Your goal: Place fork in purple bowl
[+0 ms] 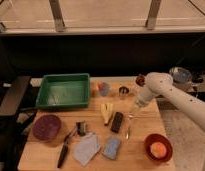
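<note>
1. Table [133, 161] front edge: a black-handled utensil [62, 154] lies at the left. A grey cloth [86, 148] and a blue sponge [112, 147] lie side by side to its right.
2. Red-orange bowl [148, 142], front right, holds one round orange item [159, 149].
3. Purple bowl [47, 128], front left, shows only its dark, bare inside. A small metal piece [81, 128] sits to its right.
4. Fork [128, 131] is right of centre, a thin silver line running toward the front edge. It is outside both bowls and well apart from the purple one, with the cloth and metal piece between them.
5. Gripper [132, 116] is raised above the table at the fork's far end, its jaws closed tight and seemingly pinching that end. A black block [116, 122] and a yellow item [107, 112] lie just to its left.
6. White arm [163, 86] reaches in from the right, bending over the table's right side.
7. Green tray [46, 80], rear left, shows a bare green floor.
8. Back row: a small cup [103, 88] and a metal ring-shaped piece [123, 90] stand to the tray's right; what they contain cannot be made out.
9. Off the table, far right, stands a grey pot [180, 75].
</note>
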Action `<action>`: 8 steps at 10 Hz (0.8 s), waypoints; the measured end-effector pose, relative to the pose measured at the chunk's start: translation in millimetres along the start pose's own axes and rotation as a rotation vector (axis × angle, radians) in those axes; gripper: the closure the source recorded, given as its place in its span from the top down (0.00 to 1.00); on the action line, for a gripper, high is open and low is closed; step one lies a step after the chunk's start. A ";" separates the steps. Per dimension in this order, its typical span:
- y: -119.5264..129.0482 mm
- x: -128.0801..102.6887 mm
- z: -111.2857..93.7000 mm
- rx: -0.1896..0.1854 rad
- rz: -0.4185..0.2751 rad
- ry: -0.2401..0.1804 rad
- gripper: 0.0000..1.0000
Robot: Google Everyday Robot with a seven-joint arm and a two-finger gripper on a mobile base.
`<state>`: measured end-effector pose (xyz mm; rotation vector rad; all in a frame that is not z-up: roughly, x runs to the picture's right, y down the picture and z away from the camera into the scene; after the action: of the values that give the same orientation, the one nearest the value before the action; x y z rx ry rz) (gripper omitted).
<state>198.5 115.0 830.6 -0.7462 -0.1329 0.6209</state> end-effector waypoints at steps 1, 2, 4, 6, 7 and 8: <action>-1.6 -8.9 -27.6 0.012 -0.011 -0.008 0.00; -3.0 -20.0 -51.2 0.026 -0.027 -0.021 0.00; -2.0 -39.7 -86.6 0.052 -0.060 -0.048 0.00; 7.0 -64.2 -128.4 0.089 -0.107 -0.093 0.00; 13.9 -82.2 -148.1 0.109 -0.142 -0.123 0.00; 21.1 -100.1 -164.4 0.124 -0.179 -0.152 0.00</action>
<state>160.6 -28.0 705.7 -0.5604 -0.2950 0.5100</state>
